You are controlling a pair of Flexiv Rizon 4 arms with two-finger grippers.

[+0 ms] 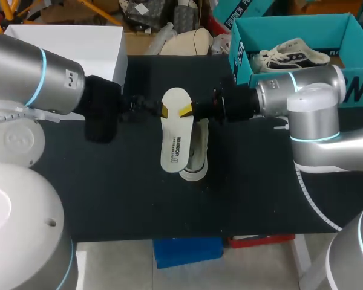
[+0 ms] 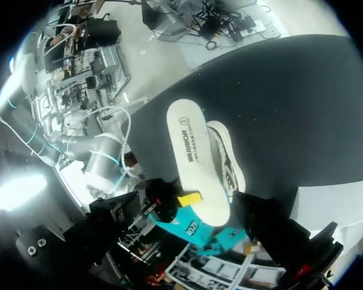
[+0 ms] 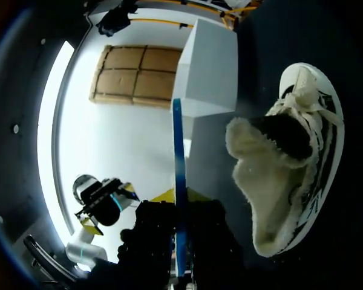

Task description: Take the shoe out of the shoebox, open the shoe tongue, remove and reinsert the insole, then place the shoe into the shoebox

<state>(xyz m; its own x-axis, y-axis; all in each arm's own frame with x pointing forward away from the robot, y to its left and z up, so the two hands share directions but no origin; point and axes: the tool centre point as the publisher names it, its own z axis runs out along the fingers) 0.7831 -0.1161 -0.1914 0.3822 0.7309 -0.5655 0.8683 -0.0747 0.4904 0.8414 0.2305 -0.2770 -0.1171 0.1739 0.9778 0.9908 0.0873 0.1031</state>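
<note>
At the upper left of the head view a white box (image 1: 78, 42) stands on the back edge of the black surface (image 1: 260, 193). Just below it the left arm (image 1: 30, 78) comes in from the left edge and ends in the left tool (image 1: 146, 106), which sits a little left of centre, level with the upper part of the insole (image 1: 174, 136). In the left wrist view its two dark fingers stand wide apart with nothing pinched between them; the insole's printed face fills the middle of that view.

The white insole hangs above the surface at the centre of the head view, lengthwise from top to bottom, printed side up. Partly under it and just to its right lies the shoe (image 1: 196, 158), on the surface. The right wrist view shows this shoe white with dark stripes, laced, its tongue pulled open over a fleecy lining.

The right tool (image 1: 190, 110) is clamped on the insole near its upper end; in the right wrist view the insole appears edge-on between its closed-in fingers. The right arm (image 1: 302, 99) runs off to the right. At the upper right stands the teal shoebox (image 1: 242, 65), open, with a second shoe (image 1: 290, 54) inside.
</note>
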